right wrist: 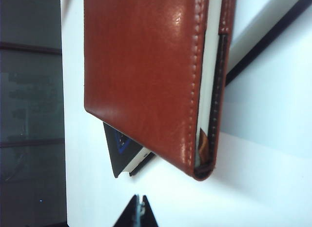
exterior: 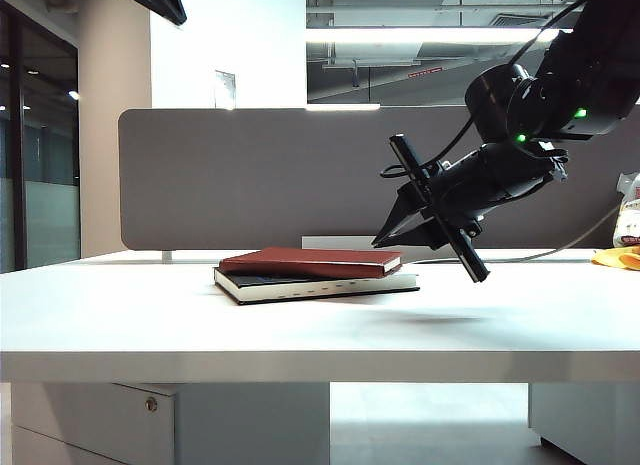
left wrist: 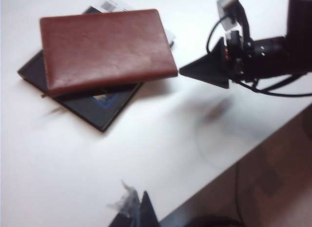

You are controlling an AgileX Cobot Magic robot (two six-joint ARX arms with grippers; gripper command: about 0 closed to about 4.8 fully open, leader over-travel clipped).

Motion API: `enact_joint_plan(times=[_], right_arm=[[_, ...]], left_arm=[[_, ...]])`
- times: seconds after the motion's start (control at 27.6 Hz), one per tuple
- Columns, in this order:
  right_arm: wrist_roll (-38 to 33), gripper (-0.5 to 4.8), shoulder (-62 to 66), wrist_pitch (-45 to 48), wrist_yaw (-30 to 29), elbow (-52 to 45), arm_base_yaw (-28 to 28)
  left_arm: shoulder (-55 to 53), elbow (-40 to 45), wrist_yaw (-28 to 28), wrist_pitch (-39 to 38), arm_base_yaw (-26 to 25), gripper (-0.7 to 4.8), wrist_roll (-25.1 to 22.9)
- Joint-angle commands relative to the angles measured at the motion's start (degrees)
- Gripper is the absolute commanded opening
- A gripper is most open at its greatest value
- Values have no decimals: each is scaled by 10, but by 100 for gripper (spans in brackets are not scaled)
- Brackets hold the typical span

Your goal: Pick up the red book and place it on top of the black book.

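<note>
1. Already the red book [exterior: 310, 262] lies flat on the black book [exterior: 316, 284], turned well askew so several black corners poke out from under it; by the look of it, the placing is done.
2. Your right gripper [exterior: 392, 235] hangs just off the red book's right end, its tip pointing down toward that edge but apart from it, jaws pressed together on nothing.
3. The stack's long axis runs left to right across the table [exterior: 520, 330], so your right arm faces a short end.
4. The right arm is the nearer one. In the left wrist view the left gripper [left wrist: 140, 208] shows only as a dark tip low in the picture, well apart from the books; you cannot tell how its jaws stand.
5. The tabletop is smooth, white and level, bare around the stack. A grey partition [exterior: 250, 175] stands behind, so I judge that backing off upward and to the right is your free way.
</note>
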State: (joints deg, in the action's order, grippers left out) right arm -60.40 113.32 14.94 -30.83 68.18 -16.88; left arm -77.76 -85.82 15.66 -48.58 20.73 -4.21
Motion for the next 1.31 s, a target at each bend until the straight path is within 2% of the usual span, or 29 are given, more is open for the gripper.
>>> enact_joint_plan(times=[0.04, 0.4, 0.54, 0.8, 1.05, 1.31], right_arm=[[9, -5, 2, 2, 2, 2, -2], [9, -5, 46, -5, -6, 41, -24], [9, -5, 50, -20, 8, 65, -28], [54, -5, 50, -90, 14, 92, -21], [68, -5, 50, -99, 14, 92, -21], [88, -5, 50, -125, 38, 92, -21]], left_arm=[[2, -1, -31, 6, 0, -6, 7], [2, -1, -39, -6, -1, -6, 11], [2, -1, -39, -11, -1, -6, 10], [2, -1, -38, -17, -1, -6, 1], [2, -1, -38, -16, -1, -6, 1], [3, -1, -38, -19, -1, -6, 1]])
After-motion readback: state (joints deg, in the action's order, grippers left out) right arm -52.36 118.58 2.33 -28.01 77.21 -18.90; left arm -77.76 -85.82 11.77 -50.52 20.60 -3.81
